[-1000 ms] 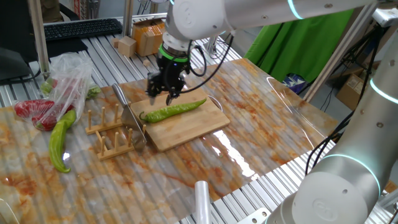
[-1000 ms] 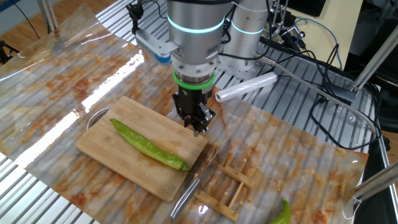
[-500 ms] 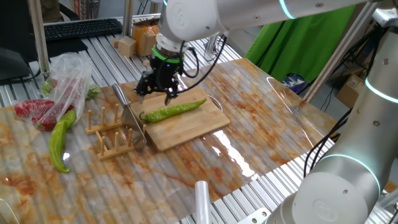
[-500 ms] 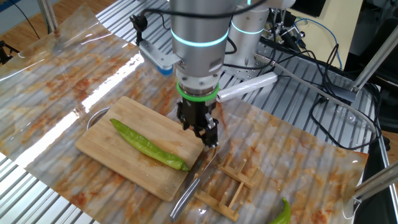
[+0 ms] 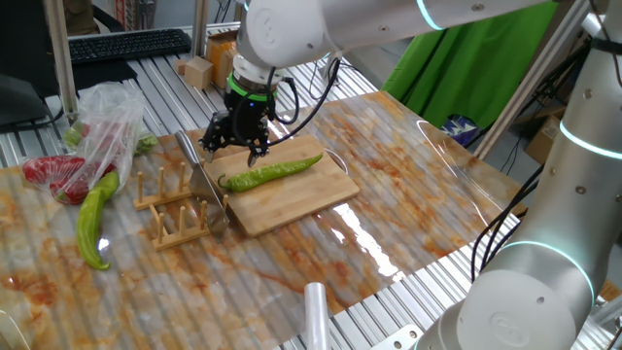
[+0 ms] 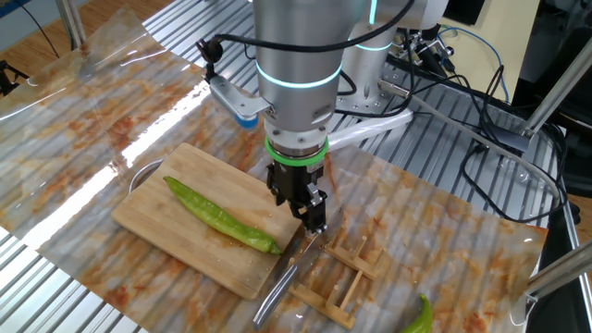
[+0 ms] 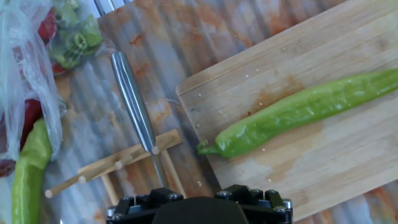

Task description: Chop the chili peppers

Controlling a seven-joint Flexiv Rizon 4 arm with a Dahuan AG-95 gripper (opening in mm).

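Green chili pepper point(image 5: 269, 173) lies on wooden board point(image 5: 292, 199). Jaws point(image 5: 231, 148), now wide open and empty, moved off board toward knife point(image 5: 200, 179). Probably grabbing knife next.

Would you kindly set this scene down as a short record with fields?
gripper: open, empty, pointing down over the board's corner nearest the knife
chili pepper: whole, lying flat on the cutting board
knife: steel handle resting on the wooden rack, not held
second green pepper: on the table beside the plastic bag
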